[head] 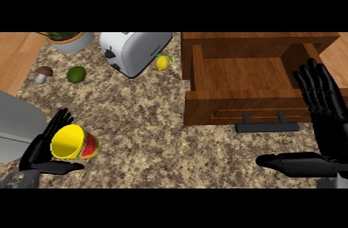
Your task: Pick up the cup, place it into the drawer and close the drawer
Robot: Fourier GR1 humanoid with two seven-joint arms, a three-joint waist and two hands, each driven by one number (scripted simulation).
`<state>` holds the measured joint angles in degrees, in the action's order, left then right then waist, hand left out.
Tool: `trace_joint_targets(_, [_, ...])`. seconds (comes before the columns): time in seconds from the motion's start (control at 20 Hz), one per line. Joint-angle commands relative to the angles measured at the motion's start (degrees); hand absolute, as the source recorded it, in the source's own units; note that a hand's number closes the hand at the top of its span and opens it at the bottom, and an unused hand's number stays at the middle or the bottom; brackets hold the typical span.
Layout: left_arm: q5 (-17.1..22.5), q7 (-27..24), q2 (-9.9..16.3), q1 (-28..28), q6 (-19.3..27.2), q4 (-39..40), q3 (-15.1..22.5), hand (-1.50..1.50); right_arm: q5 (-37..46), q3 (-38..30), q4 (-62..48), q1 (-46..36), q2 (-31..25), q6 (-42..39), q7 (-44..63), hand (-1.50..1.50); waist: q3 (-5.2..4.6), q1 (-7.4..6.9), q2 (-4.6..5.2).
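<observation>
At the bench's (156, 126) front-left corner, the left robot hand (46, 146) is open around the cup (73, 143), not yet grasping it: its fingers rise behind the cup's far side and the thumb lies under it, curled toward the front. The cup is yellow inside with a red outer wall, and it is tilted so that its open mouth faces left and upward; nothing shows inside it. Whether it touches the bench or is lifted just off it cannot be told. A grey rounded body (17, 123) fills the left edge beside the hand.

Toward the back-left corner stand a grey pot (73, 42) holding green leaves, a brown mushroom (43, 73) and a green avocado (76, 74), all apart from one another. Right of them, along the back edge, a white toaster (136, 50) lies at a slant, with a yellow lemon (162, 62) just beside its right end.

On the right half of the bench sits the wooden drawer (238, 75), pulled open, with a bare wooden floor and nothing in it. Its dark handle (267, 126) juts out from the front panel toward the bench's front edge.

At the right edge the right robot hand (325, 130) is released, fingers straight and pointing up over the drawer's right side, thumb stretched out to the left over the bench, holding nothing.
</observation>
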<state>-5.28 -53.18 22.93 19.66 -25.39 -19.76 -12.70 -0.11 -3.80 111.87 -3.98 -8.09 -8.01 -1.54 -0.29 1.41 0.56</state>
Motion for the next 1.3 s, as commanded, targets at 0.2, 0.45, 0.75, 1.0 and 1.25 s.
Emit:
trace_joint_targets(0.2, [0.15,-7.6,-0.07,2.89,-8.51,3.1,0.58,-1.5,-0.26,-1.15,-3.21,-2.06,-0.16,-0.09,-1.15,-1.5,0.04,-0.29,0.03])
trace_joint_targets(0.45, [0.76,-7.95,-1.5,3.05,-11.17,4.2,0.95,-1.5,1.63,1.41,0.21,-1.06,0.54,0.58,1.34,-1.5,-0.09,0.12,0.09])
trace_joint_targets(0.75, [1.31,-8.01,-3.16,3.74,-14.43,2.68,2.29,-1.5,0.17,0.07,-1.16,-0.79,0.36,-0.05,0.27,-1.5,-0.02,-0.04,0.05])
trace_joint_targets(1.0, [3.27,-7.09,-3.86,4.33,-18.05,2.36,2.06,1.5,-1.77,-0.93,-2.17,-0.63,-0.25,-1.57,-0.77,-1.5,-0.06,0.08,0.21])
trace_joint_targets(1.25, [4.52,-4.51,-5.5,5.09,-22.32,0.86,3.41,1.5,-0.42,-0.79,-3.37,-1.84,0.58,0.0,-0.67,-1.5,-0.02,-0.27,0.11])
